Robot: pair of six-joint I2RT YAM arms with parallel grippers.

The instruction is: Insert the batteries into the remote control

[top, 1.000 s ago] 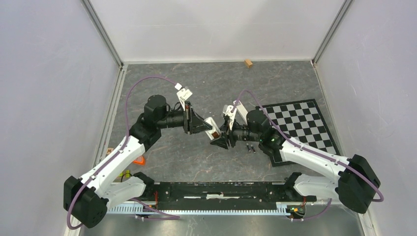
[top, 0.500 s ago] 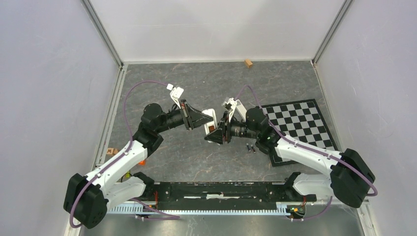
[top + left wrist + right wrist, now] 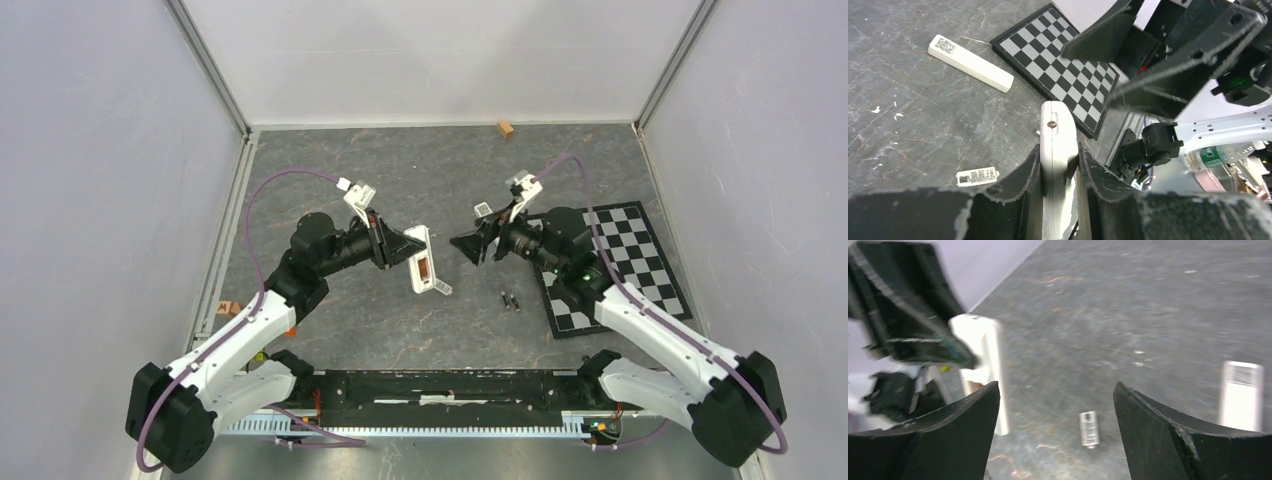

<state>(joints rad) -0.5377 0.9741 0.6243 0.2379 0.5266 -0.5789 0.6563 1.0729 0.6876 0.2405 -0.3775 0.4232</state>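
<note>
The remote control [image 3: 423, 260] is a slim white bar held off the table, with an open brownish slot on the side facing the top camera. My left gripper [image 3: 408, 246] is shut on it, and the left wrist view shows the remote control [image 3: 1058, 135] pinched edge-on between both black fingers, a small brown dot near its far end. My right gripper [image 3: 464, 243] stands open a short way to the right of it, holding nothing. From the right wrist, the remote control [image 3: 985, 352] lies ahead to the left. Two dark batteries [image 3: 510, 300] lie on the table beside the checkerboard.
A checkerboard [image 3: 615, 265] lies at the right under my right arm. A white bar with a code label [image 3: 970, 62] and a small white labelled piece [image 3: 977, 176] lie on the grey table. A wooden block [image 3: 506, 128] sits by the back wall.
My right gripper has opened wide and drawn back to the right, away from the remote control. The left gripper keeps the remote control, now alone, and has turned it slightly.
</note>
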